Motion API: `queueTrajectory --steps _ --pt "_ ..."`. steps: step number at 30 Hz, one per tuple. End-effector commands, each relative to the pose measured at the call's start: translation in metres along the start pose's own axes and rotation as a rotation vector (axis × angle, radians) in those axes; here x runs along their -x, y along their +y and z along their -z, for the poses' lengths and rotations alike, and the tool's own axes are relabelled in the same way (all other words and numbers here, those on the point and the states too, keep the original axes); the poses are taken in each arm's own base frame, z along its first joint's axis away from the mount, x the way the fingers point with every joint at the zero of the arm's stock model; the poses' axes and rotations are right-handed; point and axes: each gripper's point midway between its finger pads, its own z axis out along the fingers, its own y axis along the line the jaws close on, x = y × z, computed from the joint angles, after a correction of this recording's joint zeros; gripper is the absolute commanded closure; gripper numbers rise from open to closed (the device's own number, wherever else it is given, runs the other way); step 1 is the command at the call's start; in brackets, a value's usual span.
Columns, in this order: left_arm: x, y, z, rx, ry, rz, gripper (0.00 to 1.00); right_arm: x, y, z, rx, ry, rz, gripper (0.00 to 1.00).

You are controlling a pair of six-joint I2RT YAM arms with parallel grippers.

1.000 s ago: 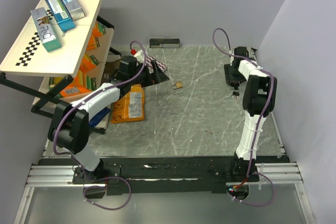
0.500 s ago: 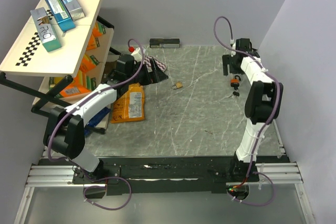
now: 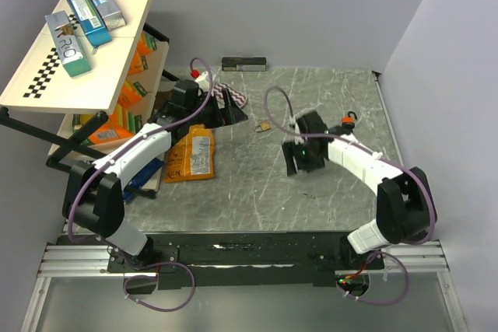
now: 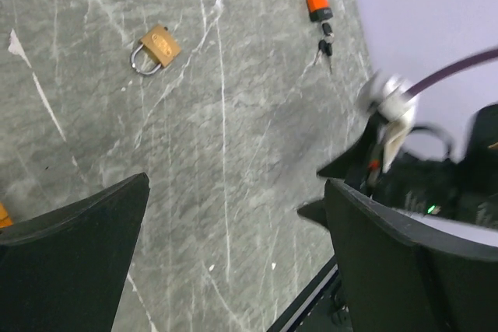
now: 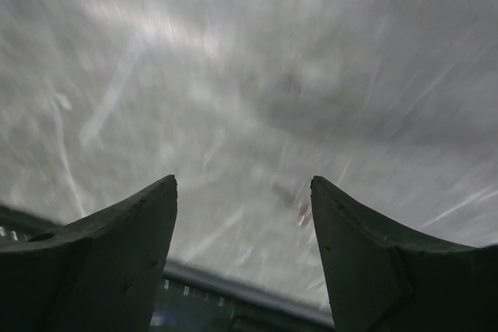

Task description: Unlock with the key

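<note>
Left gripper (image 4: 237,184) and right gripper (image 5: 241,184) both hang empty with jaws apart; key (image 4: 325,44) lies flat just beside orange padlock (image 4: 315,5), well apart from either, so a hasty pinch may skid the thin key or catch the padlock

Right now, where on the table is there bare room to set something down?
Bare tabletop lies in the near middle, between the orange snack bag and the right arm, and at the far right behind the orange-red padlock. Crowded: the far left, around the shelf, bag and left arm.
</note>
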Motion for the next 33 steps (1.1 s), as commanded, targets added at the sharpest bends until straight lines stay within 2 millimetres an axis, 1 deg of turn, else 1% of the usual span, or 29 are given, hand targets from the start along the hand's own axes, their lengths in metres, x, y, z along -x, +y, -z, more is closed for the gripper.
queueTrajectory --steps 1,2,3,4,5,10,11,12,15,21,25,29,33 --pt "0.009 -0.015 0.018 -0.028 -0.014 -0.061 0.01 -0.041 0.014 0.007 0.033 0.041 -0.132 0.28" --pt "0.006 -0.015 0.018 -0.031 -0.001 -0.062 0.01 -0.052 0.01 0.003 0.009 0.061 -0.132 0.29" --pt "0.003 -0.013 0.018 -0.029 0.012 -0.067 0.01 -0.056 0.008 0.001 -0.003 0.066 -0.134 0.3" --pt "0.001 -0.013 0.019 -0.03 0.023 -0.068 0.01 -0.06 0.007 -0.001 -0.017 0.076 -0.133 0.34" --pt "0.002 -0.016 0.02 -0.038 0.027 -0.072 0.01 -0.064 0.003 -0.002 -0.042 0.084 -0.133 0.35" --pt "-0.002 -0.016 0.023 -0.044 0.04 -0.091 0.01 -0.07 -0.005 -0.01 -0.107 0.112 -0.145 0.42" --pt "-0.006 -0.015 0.024 -0.047 0.048 -0.085 0.01 -0.071 -0.005 -0.009 -0.111 0.125 -0.155 0.43" --pt "-0.006 -0.018 0.027 -0.056 0.042 -0.087 0.01 -0.077 -0.013 -0.009 -0.162 0.153 -0.157 0.45" --pt "-0.006 -0.018 0.034 -0.049 0.025 -0.09 0.01 -0.084 -0.018 -0.01 -0.199 0.176 -0.187 0.47" --pt "-0.006 -0.021 0.044 -0.045 0.002 -0.093 0.01 -0.099 -0.02 -0.013 -0.225 0.221 -0.223 0.5" --pt "-0.008 -0.021 0.045 -0.047 0.002 -0.089 0.01 -0.105 -0.023 -0.015 -0.245 0.239 -0.238 0.52" --pt "-0.006 -0.023 0.046 -0.053 -0.002 -0.092 0.01 -0.116 -0.025 -0.021 -0.257 0.263 -0.255 0.54" --pt "-0.004 -0.024 0.046 -0.052 -0.003 -0.097 0.01 -0.116 -0.026 -0.023 -0.265 0.253 -0.263 0.55"
